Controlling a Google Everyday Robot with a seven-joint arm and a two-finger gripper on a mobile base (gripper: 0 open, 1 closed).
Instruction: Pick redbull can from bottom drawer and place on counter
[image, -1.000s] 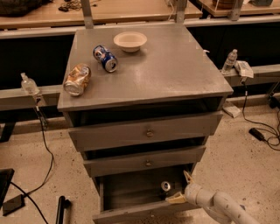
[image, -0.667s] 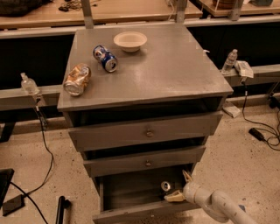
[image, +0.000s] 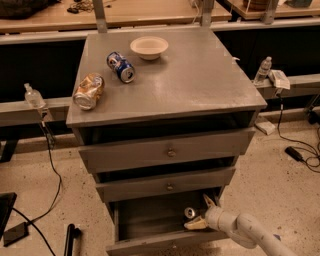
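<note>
Standing at the far left of the frame, a small clear plastic bottle (image: 34, 96) sits on a low grey ledge, with a black cable (image: 50, 165) trailing down to the speckled floor below it. Right of that, the broad grey-painted tabletop (image: 200, 80) of a grey wooden cabinet carries three things. A dented orange-brown can (image: 89, 91) lies on its side near the left edge. A shorter blue can (image: 121, 66) lies just above and to the right of it. A shallow cream bowl (image: 149, 47) stands near the back edge.

Beneath the top, two grey drawer fronts with small round metal knobs (image: 171, 152) are stacked one above the other. At the bottom of the frame the wide grey wooden bottom drawer (image: 160, 242) is pulled out. In its right part stands the slim redbull can (image: 189, 213), silver top facing up.

The gripper (image: 196, 212) reaches into the drawer from the lower right on a pale arm (image: 245, 231). Its cream jaws are spread apart, one on either side of the can, and whether they touch it cannot be told. Near the right edge, another clear bottle (image: 263, 70) stands on the ledge.
</note>
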